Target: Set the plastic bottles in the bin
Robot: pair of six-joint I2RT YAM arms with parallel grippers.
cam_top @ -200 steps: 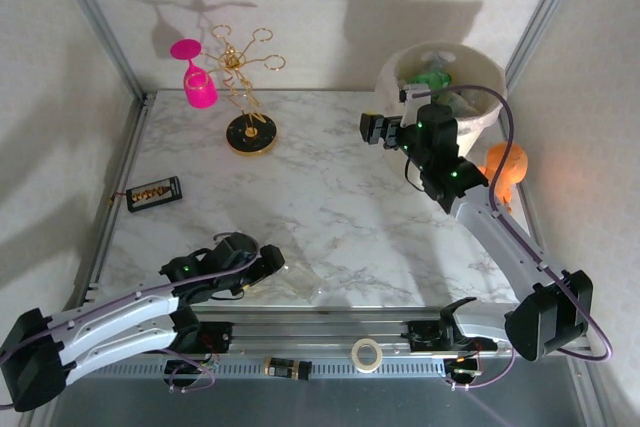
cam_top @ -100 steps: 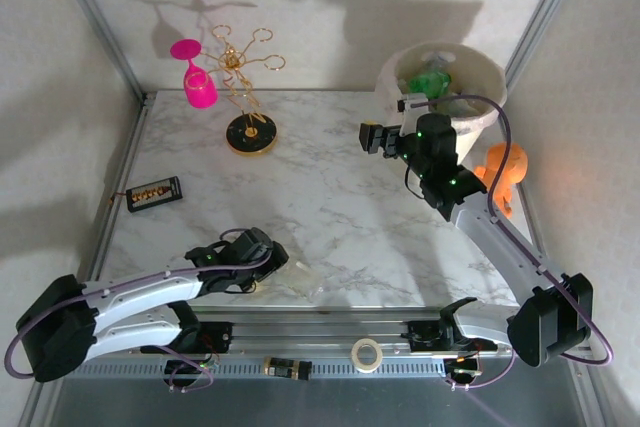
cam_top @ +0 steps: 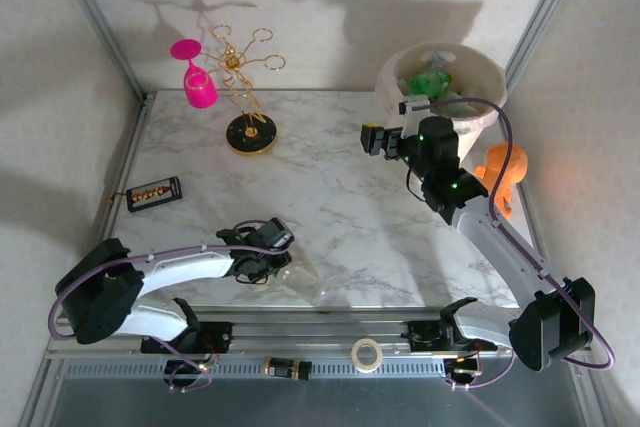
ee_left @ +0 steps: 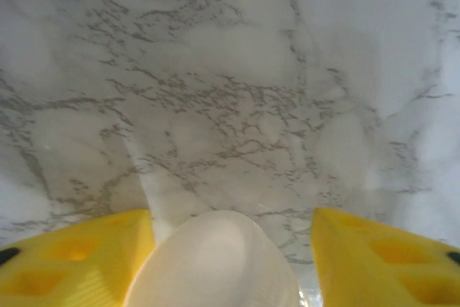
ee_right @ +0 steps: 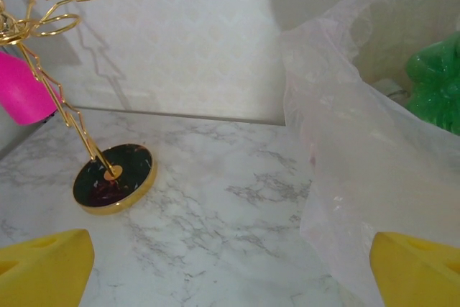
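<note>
On the left gripper (ee_left: 231, 217), yellow fingers (ee_left: 72, 257) flank the rounded white cap (ee_left: 215, 264) of a clear plastic bottle (cam_top: 300, 278). I cannot tell if they grip. Pinched there, it could squirt out ahead. The right gripper (ee_right: 231, 244) gapes wide, empty.

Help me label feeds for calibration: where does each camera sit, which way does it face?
Top external: above and behind the bases, looking down on the table; both arms show.
Left wrist: on the left arm, facing the table; left tool straddles a pale round object.
Right wrist: on the right arm, facing the back wall and bin; right tool open below.
Shared: top and right wrist show the gold stand.
</note>
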